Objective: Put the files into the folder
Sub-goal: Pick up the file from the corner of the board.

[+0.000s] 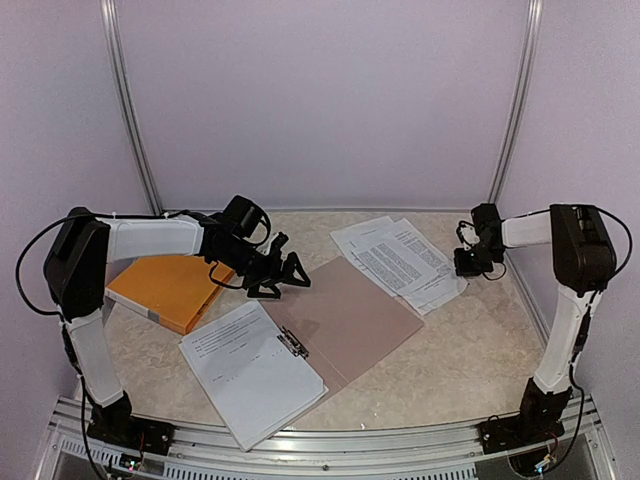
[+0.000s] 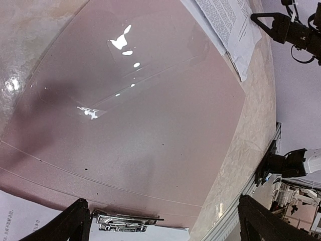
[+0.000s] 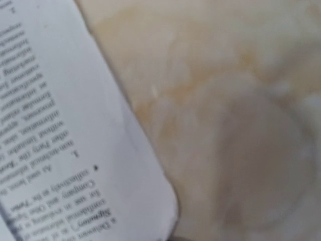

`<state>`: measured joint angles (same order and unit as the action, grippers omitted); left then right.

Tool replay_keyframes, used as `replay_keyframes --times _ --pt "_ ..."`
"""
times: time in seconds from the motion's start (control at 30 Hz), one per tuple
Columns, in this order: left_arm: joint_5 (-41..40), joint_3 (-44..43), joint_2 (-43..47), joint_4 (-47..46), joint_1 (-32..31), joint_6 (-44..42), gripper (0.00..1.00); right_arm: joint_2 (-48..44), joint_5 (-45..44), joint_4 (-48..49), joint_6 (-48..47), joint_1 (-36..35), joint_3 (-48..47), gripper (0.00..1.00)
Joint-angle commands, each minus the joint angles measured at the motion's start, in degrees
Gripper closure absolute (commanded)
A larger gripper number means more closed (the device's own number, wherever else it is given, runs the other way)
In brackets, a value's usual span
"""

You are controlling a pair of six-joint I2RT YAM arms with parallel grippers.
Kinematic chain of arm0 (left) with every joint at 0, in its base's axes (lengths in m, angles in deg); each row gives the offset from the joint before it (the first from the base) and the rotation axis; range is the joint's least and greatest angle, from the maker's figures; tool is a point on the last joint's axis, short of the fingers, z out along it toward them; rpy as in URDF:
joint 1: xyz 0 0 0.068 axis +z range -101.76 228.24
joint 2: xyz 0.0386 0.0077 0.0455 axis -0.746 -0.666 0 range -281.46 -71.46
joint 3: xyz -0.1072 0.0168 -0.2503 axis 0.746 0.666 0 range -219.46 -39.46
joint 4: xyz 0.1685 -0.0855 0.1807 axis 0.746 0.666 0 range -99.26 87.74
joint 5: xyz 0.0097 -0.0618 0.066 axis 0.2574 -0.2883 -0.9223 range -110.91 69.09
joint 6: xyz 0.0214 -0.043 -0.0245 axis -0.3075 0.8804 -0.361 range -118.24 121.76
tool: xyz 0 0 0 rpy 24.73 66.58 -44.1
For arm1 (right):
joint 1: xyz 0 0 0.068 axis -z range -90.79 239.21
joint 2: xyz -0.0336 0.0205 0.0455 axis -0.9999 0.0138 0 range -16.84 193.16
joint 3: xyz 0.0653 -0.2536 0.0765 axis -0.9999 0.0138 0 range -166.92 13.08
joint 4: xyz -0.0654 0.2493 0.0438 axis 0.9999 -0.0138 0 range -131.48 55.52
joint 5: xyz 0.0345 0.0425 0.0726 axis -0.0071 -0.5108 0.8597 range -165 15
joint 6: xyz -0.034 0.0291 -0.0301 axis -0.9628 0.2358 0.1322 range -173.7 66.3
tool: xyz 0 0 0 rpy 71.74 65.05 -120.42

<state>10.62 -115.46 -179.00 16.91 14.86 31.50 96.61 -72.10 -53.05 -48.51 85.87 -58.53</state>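
The files (image 1: 400, 262) lie fanned on the marble-patterned table (image 1: 470, 350), along the far right edge of the open folder (image 1: 350, 320) and seeming to lap just over it; none of them is inside yet. The folder lies flat, with its mauve cover spread to the right. A metal clip (image 1: 292, 343) sits at the spine, and one printed sheet (image 1: 245, 375) rests on the left half.

The right gripper (image 1: 462, 262) sits at the right edge of the files with its jaws closed. Its wrist view shows only a blurred sheet corner close up, so whether paper is pinched cannot be told. The left gripper (image 1: 283, 280) hangs wide open and empty above the cover near the clip. An orange book (image 1: 170, 290) lies off to the left, apart from all this.

The step in hand looks like the pick-up of the files — the grasp at their edge. Next, the sheets need drawing leftward onto the cover, kept low and slow so the loose stack does not shed pages. The open left gripper is well placed to steady the folder.
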Motion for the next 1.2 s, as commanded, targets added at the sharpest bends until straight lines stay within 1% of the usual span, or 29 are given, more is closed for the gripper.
replay_keyframes --times 0.0,0.33,0.67,0.87,1.17 --pt "0.5 -0.5 -0.9 0.1 0.4 -0.2 0.02 -3.4 1.1 -5.2 2.5 -0.8 2.7 1.00" --pt "0.6 -0.7 -1.3 0.2 0.4 0.1 0.02 -12.3 -0.4 -5.8 5.5 -0.9 1.3 1.00" --pt "-0.1 -1.2 -1.8 0.4 0.5 0.1 0.02 -19.9 -7.1 -9.3 6.5 -4.1 -1.3 1.00" --pt "-0.3 -1.6 -1.8 0.5 0.7 0.3 0.01 -24.2 -14.2 -12.3 7.1 -8.1 -4.0 1.00" --pt "-0.8 -1.6 -1.8 0.5 0.8 0.5 0.01 -24.9 -20.4 -17.1 6.6 -13.9 -10.1 1.00"
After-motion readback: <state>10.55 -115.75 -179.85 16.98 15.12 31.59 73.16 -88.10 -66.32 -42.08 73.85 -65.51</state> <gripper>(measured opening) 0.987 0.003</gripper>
